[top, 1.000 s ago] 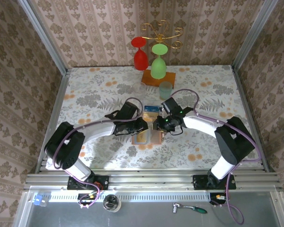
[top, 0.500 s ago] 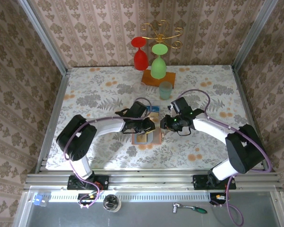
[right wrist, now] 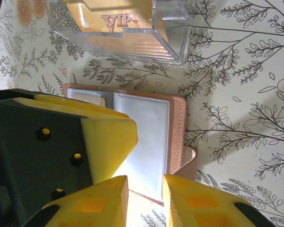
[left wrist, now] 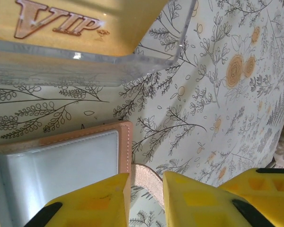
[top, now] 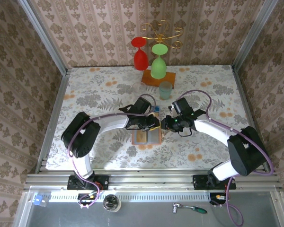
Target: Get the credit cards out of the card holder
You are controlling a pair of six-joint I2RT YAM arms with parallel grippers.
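The card holder [top: 146, 138] lies open and flat on the flowered table, its grey-blue pocket panels [right wrist: 146, 137] up inside a tan rim. Its tan strap [left wrist: 149, 177] curls up off the right edge. My left gripper [left wrist: 146, 203] hovers at that edge, jaws a little apart with the strap between them, not pinched. Close beside it, my right gripper [right wrist: 145, 203] is narrowly open over the near edge of the right panel. Both grippers, left [top: 155, 124] and right [top: 164, 125], meet at the holder's far right corner. An orange VIP credit card [right wrist: 118, 21] lies in a clear tray [left wrist: 146, 61].
The clear tray [top: 154, 112] sits just beyond the holder. Farther back stand a pale glass [top: 165, 90] and a wooden block [top: 154, 77] with a gold stand bearing a red goblet [top: 140, 57] and a green goblet [top: 158, 66]. Metal rails and papered walls close in the table.
My left gripper has slid right along the holder to its right edge and its jaws have parted slightly. My right gripper drew back a little to the right.
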